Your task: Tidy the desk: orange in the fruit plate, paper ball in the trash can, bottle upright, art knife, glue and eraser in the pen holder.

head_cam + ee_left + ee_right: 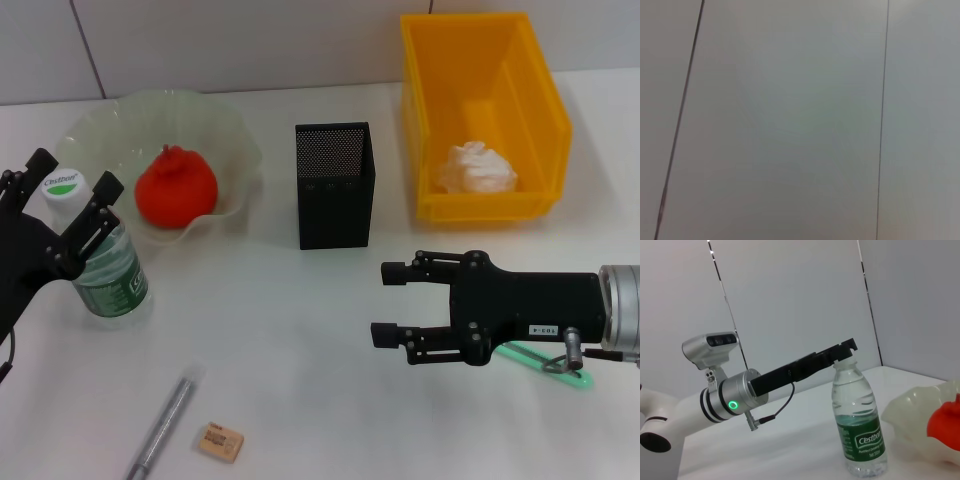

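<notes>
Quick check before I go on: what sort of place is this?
Likely a staged desk-tidying test bench: a plain white tabletop against pale wall panels, holding a square black mesh pen holder, a tan eraser block and a yellow-orange plastic bin.

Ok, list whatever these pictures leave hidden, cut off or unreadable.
- Head view: the green item lies mostly under the right arm; unidentifiable.
- Head view: the silver stick is cut by the bottom edge.
- Head view: the eraser print is too small.
- Left wrist view: only wall shows.

Pale wall (790, 125) (two thin dark seams (882, 120)), nothing else
</notes>
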Controlling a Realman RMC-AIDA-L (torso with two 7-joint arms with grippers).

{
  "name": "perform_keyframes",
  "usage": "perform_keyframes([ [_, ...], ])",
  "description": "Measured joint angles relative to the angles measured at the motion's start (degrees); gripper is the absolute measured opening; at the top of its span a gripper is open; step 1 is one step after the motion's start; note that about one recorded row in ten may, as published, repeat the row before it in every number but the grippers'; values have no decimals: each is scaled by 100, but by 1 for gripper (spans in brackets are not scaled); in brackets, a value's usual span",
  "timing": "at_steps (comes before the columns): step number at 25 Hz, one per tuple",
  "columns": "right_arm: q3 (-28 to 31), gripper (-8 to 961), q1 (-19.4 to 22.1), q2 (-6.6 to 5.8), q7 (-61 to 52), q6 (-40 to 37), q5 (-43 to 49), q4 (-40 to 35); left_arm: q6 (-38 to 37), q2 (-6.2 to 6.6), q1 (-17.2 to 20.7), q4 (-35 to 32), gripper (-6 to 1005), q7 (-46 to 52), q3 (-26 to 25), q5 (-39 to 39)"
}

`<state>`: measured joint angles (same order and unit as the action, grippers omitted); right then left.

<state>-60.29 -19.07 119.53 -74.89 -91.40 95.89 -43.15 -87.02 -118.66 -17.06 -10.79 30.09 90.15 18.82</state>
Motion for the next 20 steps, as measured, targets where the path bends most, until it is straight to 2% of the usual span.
perform_keyframes([
  [11, 0, 766, 0, 0, -2, -1, 0, -1, -227, 10, 65, -27, 818, -359, -168, -54],
  [14, 0, 766, 2, 0, -4, 0, 0, -1, -651, 43, 108, -29, 818, -443, -301, -40],
  [20, 0, 767, 9, 0, -7, 0, 0, -1, -1235, 44, 160, -28, 818, -683, -217, 14],
])
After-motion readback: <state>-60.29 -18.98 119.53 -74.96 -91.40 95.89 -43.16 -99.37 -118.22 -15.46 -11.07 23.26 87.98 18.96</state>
